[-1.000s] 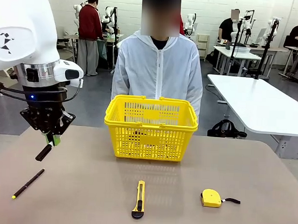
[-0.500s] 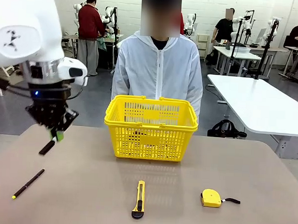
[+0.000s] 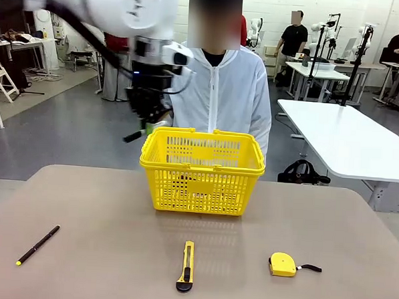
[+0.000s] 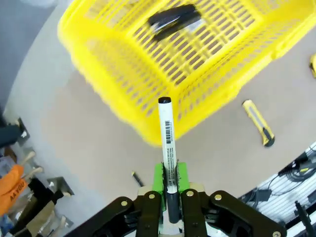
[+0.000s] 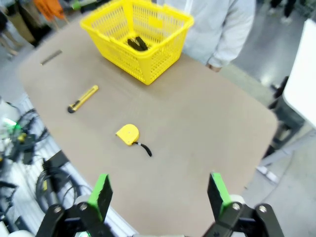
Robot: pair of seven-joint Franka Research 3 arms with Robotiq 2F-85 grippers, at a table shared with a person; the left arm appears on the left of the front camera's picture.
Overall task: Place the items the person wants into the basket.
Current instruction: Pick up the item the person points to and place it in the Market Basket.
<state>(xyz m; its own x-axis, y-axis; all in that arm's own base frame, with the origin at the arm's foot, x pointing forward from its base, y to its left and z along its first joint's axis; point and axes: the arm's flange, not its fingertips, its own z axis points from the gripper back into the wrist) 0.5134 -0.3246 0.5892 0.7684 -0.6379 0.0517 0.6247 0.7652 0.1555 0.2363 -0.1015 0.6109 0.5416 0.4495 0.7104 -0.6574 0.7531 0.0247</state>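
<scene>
My left gripper (image 3: 148,125) is shut on the marker pen (image 3: 134,136), holding it in the air just above and beside the left rim of the yellow basket (image 3: 202,171). In the left wrist view the marker (image 4: 166,139) sticks out from the green pads (image 4: 159,174), its black cap end over the basket's edge (image 4: 148,136). The yellow-and-black utility knife (image 3: 187,264) lies on the table in front of the basket. The person (image 3: 212,90) in a white jacket stands behind the basket. My right gripper (image 5: 160,196) is open, high above the table.
A thin black pen (image 3: 38,244) lies at the front left and a round yellow tape measure (image 3: 282,264) at the front right. A dark object (image 4: 175,20) lies inside the basket. A white table (image 3: 347,140) stands behind on the right.
My left arm has swung up and to the right with the marker, from above the table's left side to the basket's left rim. The things on the table have not moved.
</scene>
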